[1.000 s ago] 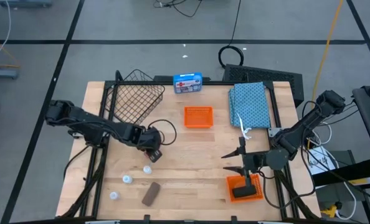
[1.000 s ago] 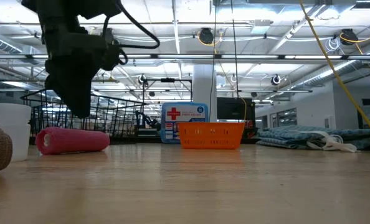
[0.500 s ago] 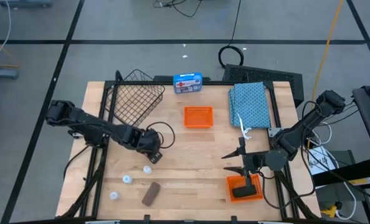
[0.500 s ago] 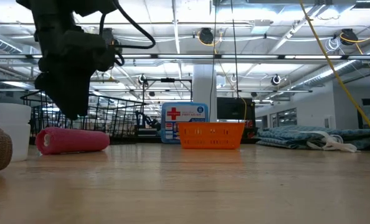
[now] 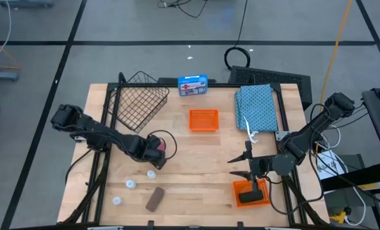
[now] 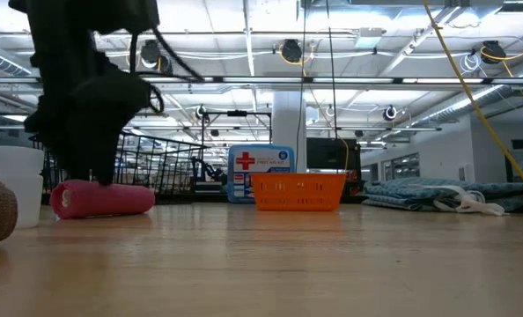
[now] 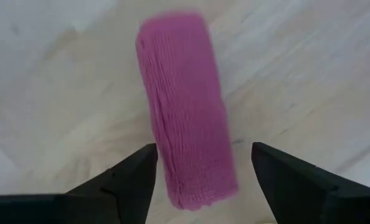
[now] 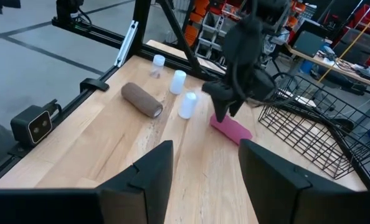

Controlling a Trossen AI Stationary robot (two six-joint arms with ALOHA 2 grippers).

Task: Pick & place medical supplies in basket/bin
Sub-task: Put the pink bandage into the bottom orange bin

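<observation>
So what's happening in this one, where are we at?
The left gripper is down over the pink roll, fingers open on either side of it and not yet closed. The roll lies on the table near the wire basket, which looks empty. The brown roll and three white vials also lie on the table, and the teal cloth sits at the far right. The right gripper waits open beside an orange tray holding a black roll.

A pale wooden table (image 5: pixel 196 172) carries a wire basket (image 5: pixel 136 102), a blue box (image 5: pixel 193 84), two orange trays (image 5: pixel 203 119), a teal cloth (image 5: pixel 257 107), a pink roll (image 5: pixel 157 145), a brown roll (image 5: pixel 155 199) and three white vials (image 5: pixel 151 174).
</observation>
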